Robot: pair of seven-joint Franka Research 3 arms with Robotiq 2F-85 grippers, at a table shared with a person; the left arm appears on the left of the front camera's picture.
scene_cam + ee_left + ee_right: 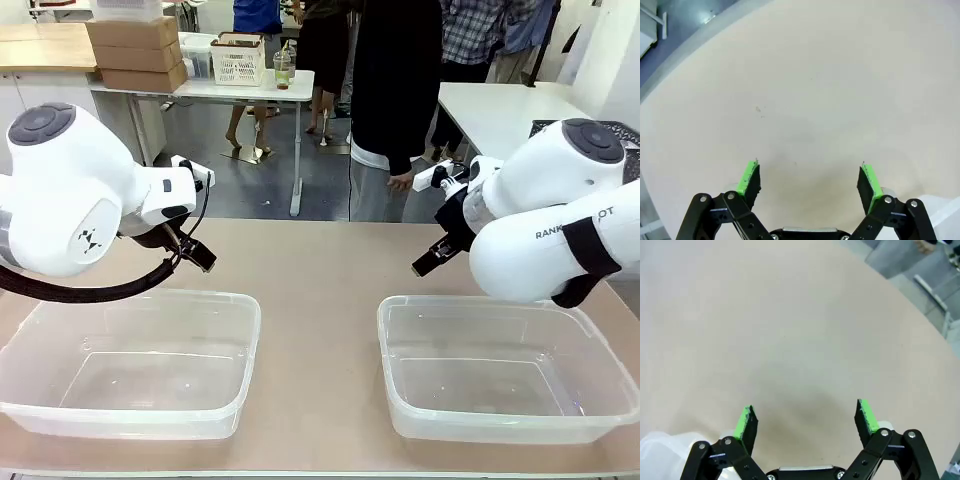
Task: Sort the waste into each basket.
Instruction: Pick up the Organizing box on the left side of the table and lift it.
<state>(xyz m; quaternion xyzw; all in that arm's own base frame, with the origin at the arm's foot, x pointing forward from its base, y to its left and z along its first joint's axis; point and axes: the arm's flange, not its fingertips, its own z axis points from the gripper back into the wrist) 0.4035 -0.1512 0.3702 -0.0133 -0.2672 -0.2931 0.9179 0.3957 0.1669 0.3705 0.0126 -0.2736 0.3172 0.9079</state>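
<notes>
Two clear plastic baskets stand on the tan table, the left basket (130, 365) and the right basket (505, 370), both with nothing inside. My left gripper (198, 258) hangs above the table just behind the left basket. In the left wrist view, this left gripper (809, 181) is open over bare tabletop, its green pads (749, 177) wide apart. My right gripper (428, 262) hangs behind the right basket. Seen from the right wrist, that right gripper (805, 421) is open too, with nothing between its fingers. The waste is out of view.
A person in dark clothes (395, 100) stands at the table's far edge with a hand (402, 182) hanging down. Behind are a white table (240, 85) with cardboard boxes (135, 50) and a white crate (237, 60). Bare tabletop (320, 290) lies between the baskets.
</notes>
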